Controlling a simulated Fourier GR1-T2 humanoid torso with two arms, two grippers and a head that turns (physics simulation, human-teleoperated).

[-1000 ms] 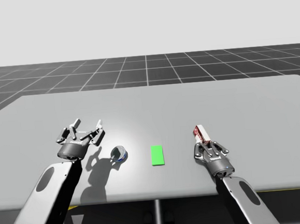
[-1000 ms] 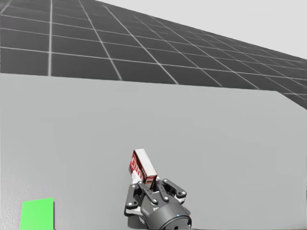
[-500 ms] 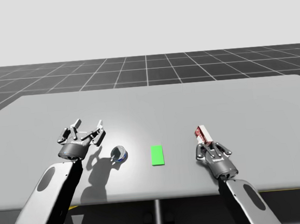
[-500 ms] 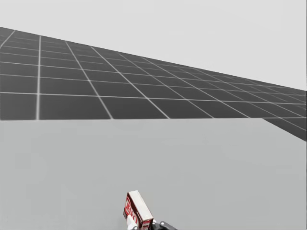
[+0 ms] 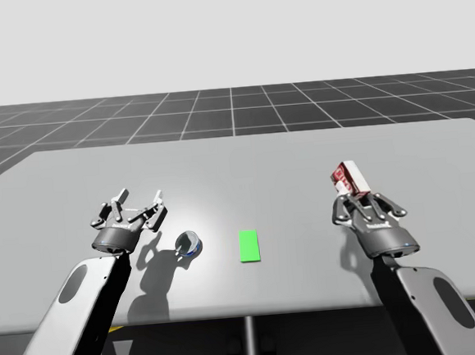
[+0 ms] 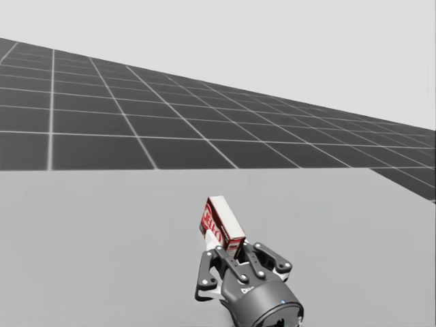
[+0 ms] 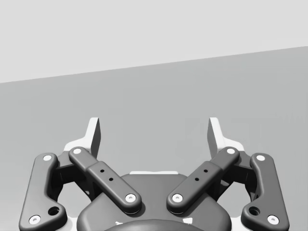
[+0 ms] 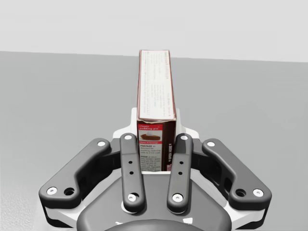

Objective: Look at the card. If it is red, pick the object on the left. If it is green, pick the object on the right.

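Green card at the middle of the tabletop points to the right-hand object, and the robot's right claw is clamped on it: a red-and-white box, pinched by its lower end between both fingers and, judging by the shadow, raised off the surface. The left claw hovers wide open and empty near a small silver-and-blue can. A firm squeeze and a straight, unhurried lift would suit this top-heavy box.
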